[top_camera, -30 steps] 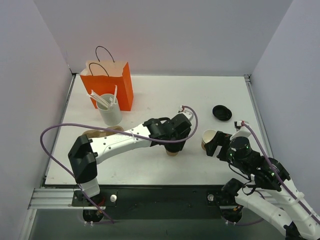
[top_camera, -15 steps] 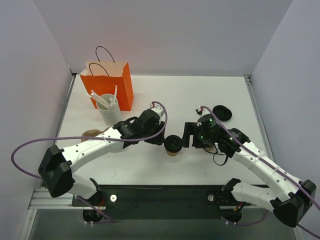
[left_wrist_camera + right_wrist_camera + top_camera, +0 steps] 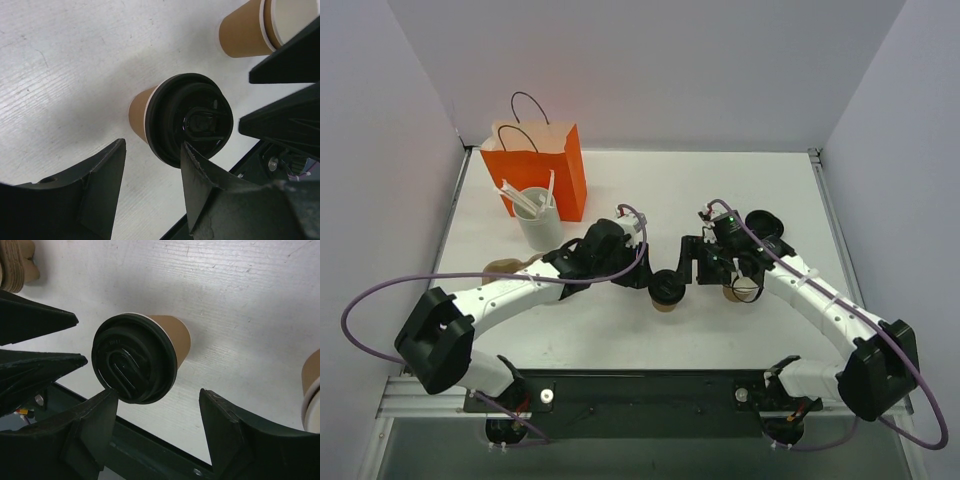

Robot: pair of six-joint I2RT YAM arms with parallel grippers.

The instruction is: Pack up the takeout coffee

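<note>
Top external: the coffee [image 3: 666,290], a tan paper cup with a glossy round black lid, stands upright at the middle of the white table [image 3: 620,340], towards its near edge. Both arms reach low and inward. The left gripper [image 3: 642,274] is just left of the coffee and the right gripper [image 3: 692,268] just right. A lidless tan cup [image 3: 743,290] stands further right.

Left wrist: matte black wedge fingers [image 3: 100,185] are spread apart and hold nothing. The coffee sits just beyond their tips.

Right wrist: the fingers [image 3: 225,430] stand wide apart, gripping nothing, with the coffee beyond their tips. Whether one tip touches the lid I cannot tell.
</note>
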